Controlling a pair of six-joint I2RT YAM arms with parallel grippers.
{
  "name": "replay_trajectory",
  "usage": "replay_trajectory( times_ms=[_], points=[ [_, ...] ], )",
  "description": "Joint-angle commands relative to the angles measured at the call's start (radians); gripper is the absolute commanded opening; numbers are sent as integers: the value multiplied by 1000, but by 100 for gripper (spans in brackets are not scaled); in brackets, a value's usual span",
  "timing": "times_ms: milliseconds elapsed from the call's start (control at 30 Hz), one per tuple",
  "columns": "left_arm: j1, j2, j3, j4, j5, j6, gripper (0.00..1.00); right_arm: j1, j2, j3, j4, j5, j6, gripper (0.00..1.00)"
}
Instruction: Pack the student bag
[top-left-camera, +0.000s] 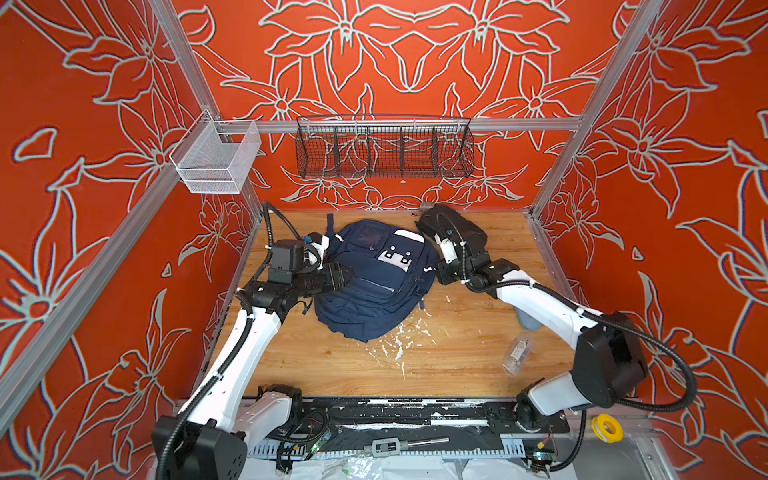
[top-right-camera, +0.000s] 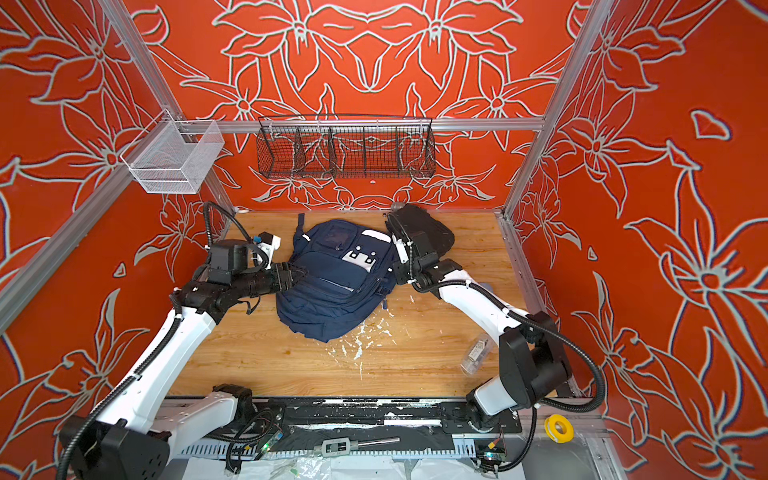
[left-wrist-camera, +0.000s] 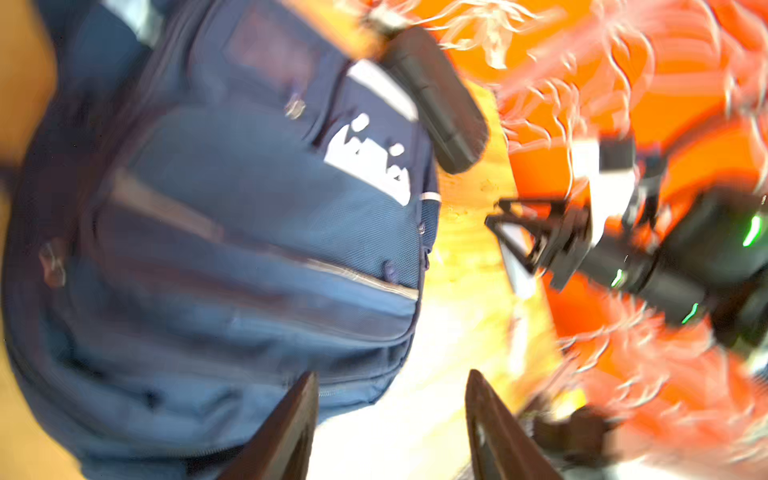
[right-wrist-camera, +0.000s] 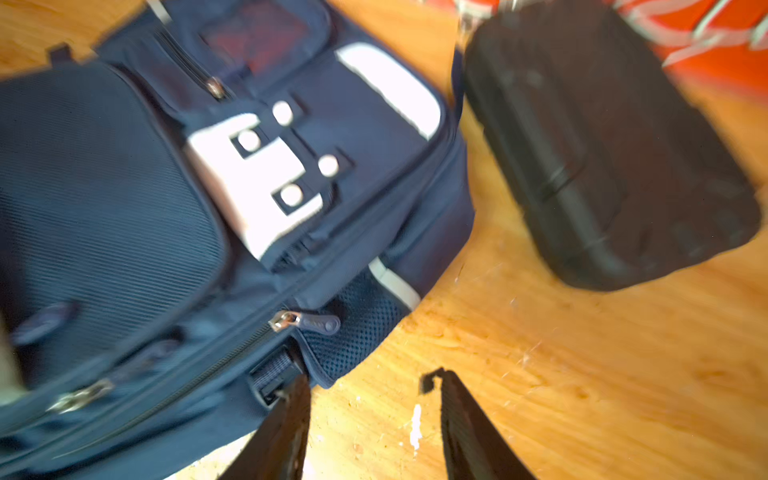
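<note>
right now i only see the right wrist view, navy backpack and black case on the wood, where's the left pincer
observer: The left pincer hangs at the left edge of the large navy-blue fabric backpack, opposite your side.
operator: is it holding anything
observer: No. In the left wrist view its fingers stand apart with nothing between them.
operator: anything else on the table i can't see
observer: A clear plastic container lies on the wooden table, close to the elbow of the right arm.
</note>
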Motion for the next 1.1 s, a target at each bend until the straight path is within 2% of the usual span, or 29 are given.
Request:
replay_trajectory(
  times_ms=[0,100,200,300,367,467,667,800,900,1067],
  points=[
    [-60,12,3,3,4,598,56,3,6,58,-68,-5,-73,53],
    [-97,41,-20,-13,33,1002,56,4,-11,55,-50,-34,-61,53],
    [-99,97,-34,6,64,1197,52,2,-26,46,-55,-13,-31,53],
    [-123,157,-55,55,32,1313,53,2,-43,43,-84,-4,-14,53],
    [-135,197,-66,113,29,1340,54,2,-56,33,-82,-4,-8,53],
    [-148,274,-18,65,52,1414,56,2,-66,24,-93,-4,-7,53],
    [-165,318,-43,52,-17,1519,58,3,-88,-24,-96,4,22,53],
    [-184,346,-83,135,-104,1525,59,2,-91,-32,-86,6,14,53],
    [-194,373,-46,131,-111,1491,59,2,-92,-44,-52,-55,-22,53],
    [-203,405,-26,92,-139,1539,60,3,-147,-158,116,-151,-69,53]
  ],
)
